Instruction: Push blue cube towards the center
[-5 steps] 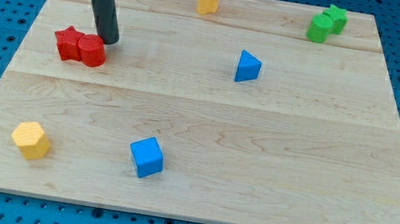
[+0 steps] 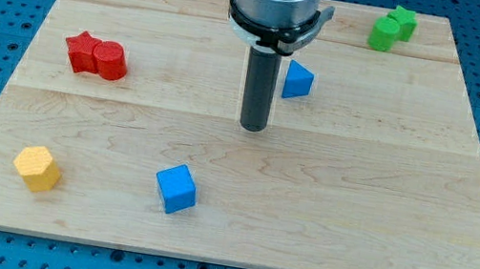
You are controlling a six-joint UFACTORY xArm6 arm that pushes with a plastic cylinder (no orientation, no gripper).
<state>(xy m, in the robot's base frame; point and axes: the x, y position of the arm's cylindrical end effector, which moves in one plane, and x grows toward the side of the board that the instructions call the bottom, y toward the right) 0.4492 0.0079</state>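
The blue cube (image 2: 176,188) sits on the wooden board (image 2: 355,201) toward the view's bottom, left of the middle. My tip (image 2: 252,127) rests on the board near its middle, up and to the right of the blue cube, well apart from it. The rod rises from the tip toward the view's top. A blue triangular block (image 2: 298,80) lies just right of the rod, above the tip.
A red star (image 2: 82,51) and a red cylinder (image 2: 110,61) touch each other at the left. A yellow block (image 2: 37,168) sits at the bottom left. Two green blocks (image 2: 391,28) sit at the top right. The arm hides the yellow block at the top.
My tip has moved from beside the red blocks at the left to the middle of the board. The arm now covers the top yellow block. No block has moved.
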